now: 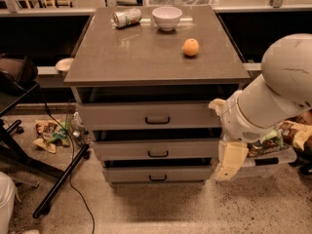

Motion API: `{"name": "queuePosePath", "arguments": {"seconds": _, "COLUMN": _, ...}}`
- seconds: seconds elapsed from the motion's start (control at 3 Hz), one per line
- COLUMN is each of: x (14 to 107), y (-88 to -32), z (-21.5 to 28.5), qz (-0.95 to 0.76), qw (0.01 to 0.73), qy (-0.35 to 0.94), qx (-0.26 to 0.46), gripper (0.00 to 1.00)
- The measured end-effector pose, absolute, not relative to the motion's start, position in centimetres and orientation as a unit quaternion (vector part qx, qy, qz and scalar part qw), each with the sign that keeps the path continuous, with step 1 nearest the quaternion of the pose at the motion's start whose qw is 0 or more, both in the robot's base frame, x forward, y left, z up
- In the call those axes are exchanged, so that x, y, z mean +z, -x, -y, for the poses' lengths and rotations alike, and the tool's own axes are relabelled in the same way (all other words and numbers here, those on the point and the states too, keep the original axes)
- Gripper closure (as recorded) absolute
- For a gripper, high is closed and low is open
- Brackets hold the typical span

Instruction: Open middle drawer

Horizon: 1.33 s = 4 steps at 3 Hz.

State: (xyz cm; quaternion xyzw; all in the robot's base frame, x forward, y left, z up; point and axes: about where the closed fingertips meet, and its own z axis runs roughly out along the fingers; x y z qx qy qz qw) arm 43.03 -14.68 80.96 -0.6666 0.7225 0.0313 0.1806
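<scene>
The grey three-drawer cabinet (pixel 156 57) stands in the middle of the camera view. The middle drawer (pixel 126 150) is the second tier, a shallow grey front with a small black handle (pixel 157 154). It sits pushed in, like the taller top drawer (pixel 117 115) and the lowest drawer (pixel 126 174). My white arm (pixel 273 96) comes in from the right. My gripper (pixel 228 163) hangs low beside the cabinet's right edge, level with the middle and lowest drawers, right of the handle and apart from it.
On the cabinet top lie a tipped can (pixel 126 17), a white bowl (pixel 166 17) and an orange (pixel 190 47). A clear bin with snack bags (pixel 282 140) sits behind my arm. Black stand legs (pixel 53 184), a cable and snack bags (pixel 48 133) are on the floor at left.
</scene>
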Motion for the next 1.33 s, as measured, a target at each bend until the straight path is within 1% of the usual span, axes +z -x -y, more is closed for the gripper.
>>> {"name": "queuePosePath", "arguments": {"seconds": 0.33, "x": 77.3, "y": -43.3, "z": 14.3, "qz": -0.715, "qw": 0.162, "qy": 0.680, "qx": 0.020, "gripper": 0.00}}
{"name": "queuePosePath", "arguments": {"seconds": 0.67, "x": 71.3, "y": -43.9, "z": 13.9, "qz": -0.695, "qw": 0.156, "qy": 0.702, "qx": 0.015, "gripper": 0.00}}
{"name": "queuePosePath", "arguments": {"seconds": 1.0, "x": 65.7, "y": -45.5, "z": 12.7, "qz": -0.669, "qw": 0.178, "qy": 0.721, "qx": 0.031, "gripper": 0.00}}
{"name": "queuePosePath", "arguments": {"seconds": 1.33, "x": 65.7, "y": -45.5, "z": 12.7, "qz": -0.669, "qw": 0.178, "qy": 0.721, "qx": 0.031, "gripper": 0.00}}
